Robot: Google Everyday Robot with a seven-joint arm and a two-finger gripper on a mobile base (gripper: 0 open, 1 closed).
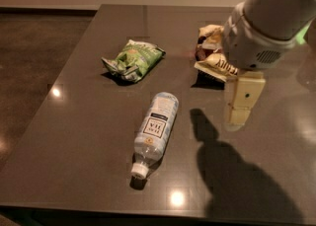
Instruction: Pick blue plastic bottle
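We find the bottle lying flat, cap toward the front edge of the desk, untouched; the claw hangs nearer the right edge, apparently lining up to descend, its state we cannot tell.

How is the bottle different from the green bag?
The blue plastic bottle is clear and smooth; the green snack bag is crumpled. The bottle is long with a white cap; the bag is squat. Both lie on the dark table, the bottle nearer the front. The gripper hovers beside the bottle.
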